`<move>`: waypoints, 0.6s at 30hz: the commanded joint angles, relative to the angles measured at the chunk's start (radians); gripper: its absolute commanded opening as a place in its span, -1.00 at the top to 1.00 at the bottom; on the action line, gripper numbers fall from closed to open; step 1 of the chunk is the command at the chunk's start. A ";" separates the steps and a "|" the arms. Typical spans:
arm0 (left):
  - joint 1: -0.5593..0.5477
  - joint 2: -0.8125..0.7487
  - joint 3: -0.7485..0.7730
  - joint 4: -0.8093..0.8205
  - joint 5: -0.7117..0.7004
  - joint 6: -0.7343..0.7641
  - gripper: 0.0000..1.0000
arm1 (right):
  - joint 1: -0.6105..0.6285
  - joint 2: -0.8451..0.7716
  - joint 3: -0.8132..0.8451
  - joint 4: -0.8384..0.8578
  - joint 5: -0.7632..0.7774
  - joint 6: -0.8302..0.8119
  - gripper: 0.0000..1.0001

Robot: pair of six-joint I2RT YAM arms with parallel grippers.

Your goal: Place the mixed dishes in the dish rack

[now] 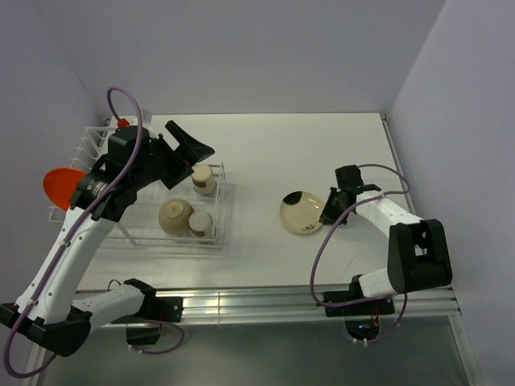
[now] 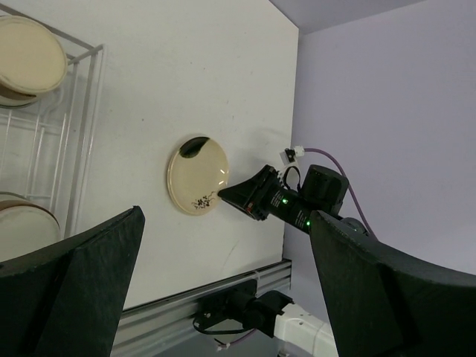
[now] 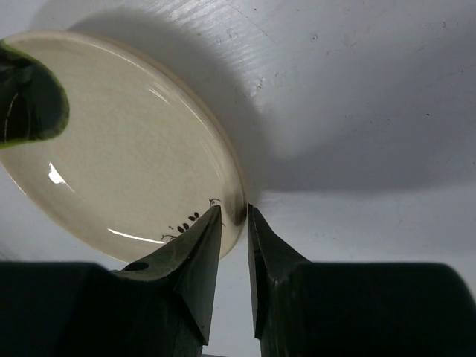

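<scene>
Table [image 1: 265,153]: white, with lavender walls around it.
Dish rack [image 1: 223,201]: left of the top view; orange plate [image 1: 63,185] in the slots, bowl [image 1: 175,214] and two cups [image 1: 203,178] in the basket.
Cream shallow dish [image 1: 302,212]: on the table, right of centre.
Right gripper [image 3: 233,223]: closing on the dish's rim.
Left gripper [image 1: 189,149]: spread wide, empty, above the basket.
</scene>
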 commanded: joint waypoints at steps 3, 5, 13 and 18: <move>-0.008 0.014 0.037 0.019 0.004 0.042 -0.99 | -0.006 0.018 -0.009 0.036 0.022 0.002 0.44; -0.010 0.010 0.032 0.021 0.009 0.042 -0.99 | -0.006 0.030 -0.006 0.037 0.028 0.001 0.45; -0.010 0.013 0.040 0.010 0.011 0.062 -0.98 | -0.003 0.010 0.003 0.016 0.040 -0.001 1.00; -0.010 0.037 0.041 0.016 0.037 0.080 -0.99 | -0.002 -0.030 0.019 -0.038 0.054 -0.003 1.00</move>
